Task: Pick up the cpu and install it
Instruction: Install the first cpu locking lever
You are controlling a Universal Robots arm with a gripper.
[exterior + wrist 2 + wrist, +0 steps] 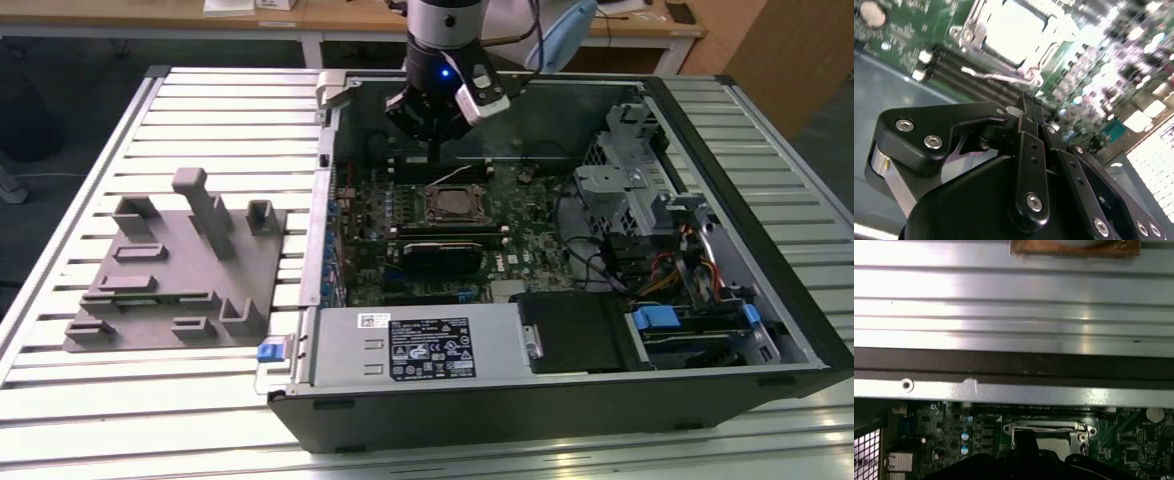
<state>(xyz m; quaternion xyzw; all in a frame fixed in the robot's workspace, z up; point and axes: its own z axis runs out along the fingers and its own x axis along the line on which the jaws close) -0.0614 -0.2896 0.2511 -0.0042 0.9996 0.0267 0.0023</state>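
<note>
Fingers: in the second wrist view the two black fingers (pixel 1030 112) lie pressed together with no gap, and nothing is seen between them.
Gripper: in the exterior view the gripper (pixel 438 152) hangs from the arm (pixel 447 30) inside the open computer case (pixel 747 140), just above the board near the case's far wall.
Cpu: the cpu (pixel 1013 31) sits seated in the socket (pixel 970 35) on the green motherboard (pixel 534 225), its pale top bright in the second wrist view; it lies just beyond the fingertips and apart from them.
Socket frame: a metal frame surrounds the chip, and a thin lever (pixel 999 77) runs along the side nearest the gripper.
Grey fixture: the grey fixture (pixel 180 265) with upright tabs rests on the slatted surface (pixel 134 400), beside the case on the exterior view's left.
Case front: a labelled power supply (pixel 420 345) fills the left part of the near edge of the case.
</note>
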